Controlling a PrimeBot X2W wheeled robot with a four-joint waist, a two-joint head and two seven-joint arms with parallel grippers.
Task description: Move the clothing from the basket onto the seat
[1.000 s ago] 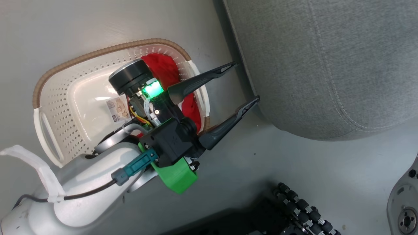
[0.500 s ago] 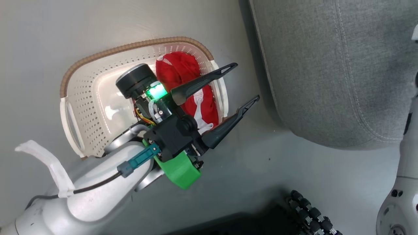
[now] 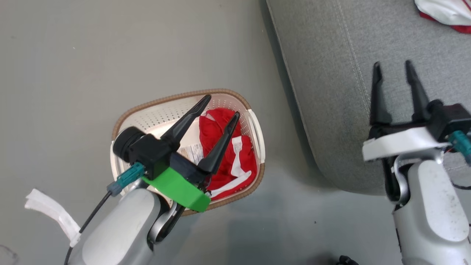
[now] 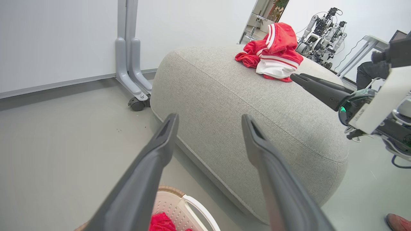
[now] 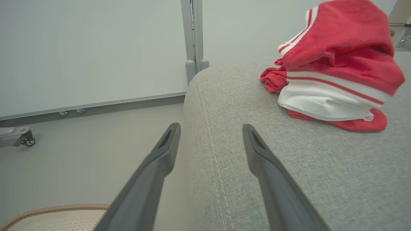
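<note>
Head view, entries from the hands outward.

1. left hand (image 3: 223, 105): fingers spread wide with nothing between them. It hovers above the basket (image 3: 162, 100), tips over the basket garment (image 3: 211, 127); no contact can be made out. In the left wrist view the fingers point out toward the seat (image 4: 240, 106), not down into the basket.
2. right hand (image 3: 392, 64): fingers apart, empty, held over the near edge of the seat.
3. basket garment: red with white stripes and trim, crumpled against the wall on the seat side, beside the paper label (image 3: 191, 151). It is soft and loosely bunched, so it will likely drape and trail when lifted.
4. basket: cream perforated plastic with a brown woven-look rim. It stands on the floor (image 3: 110, 55) near the seat, apart from it.
5. seat garment (image 5: 337, 64): red with a white panel and stripes, heaped on top of the seat, well apart from both hands.
6. seat: large grey upholstered cushion with rounded edges and a stitched seam.

Step in hand (judged): about half done; the left hand is reaching for the basket garment.

Next move calls for tipping the left hand downward, lowering it inside the rim and closing on a thick fold. The lift must clear the rim before crossing to the seat.
</note>
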